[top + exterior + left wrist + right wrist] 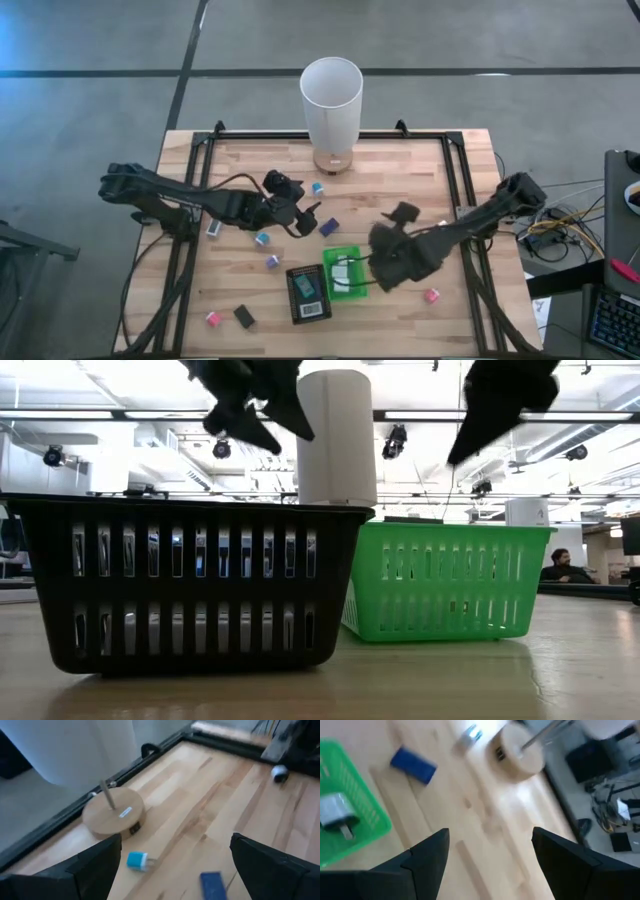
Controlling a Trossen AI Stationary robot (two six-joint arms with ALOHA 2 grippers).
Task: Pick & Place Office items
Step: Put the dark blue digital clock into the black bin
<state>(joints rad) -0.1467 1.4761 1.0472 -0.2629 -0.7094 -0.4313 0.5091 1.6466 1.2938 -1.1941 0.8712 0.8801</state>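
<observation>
The office items lie scattered on the wooden table. A teal clip [317, 187] [137, 860] and a blue block [329, 228] [212, 884] lie in the middle. A white item [335, 812] lies in the green tray [345, 272], and a teal item [307, 288] lies in the black tray [308, 293]. My left gripper [303, 218] [175, 885] hangs open above the table, near the teal clip and blue block. My right gripper [380, 250] [490, 870] hangs open just right of the green tray. Neither has anything between its fingers.
A tall white cylinder [330, 100] stands on a round wooden base [332, 160] at the far middle. Teal [263, 238], purple [272, 262], pink [213, 318] [432, 295] and black [244, 317] items lie around the trays. A black frame [455, 170] borders the table.
</observation>
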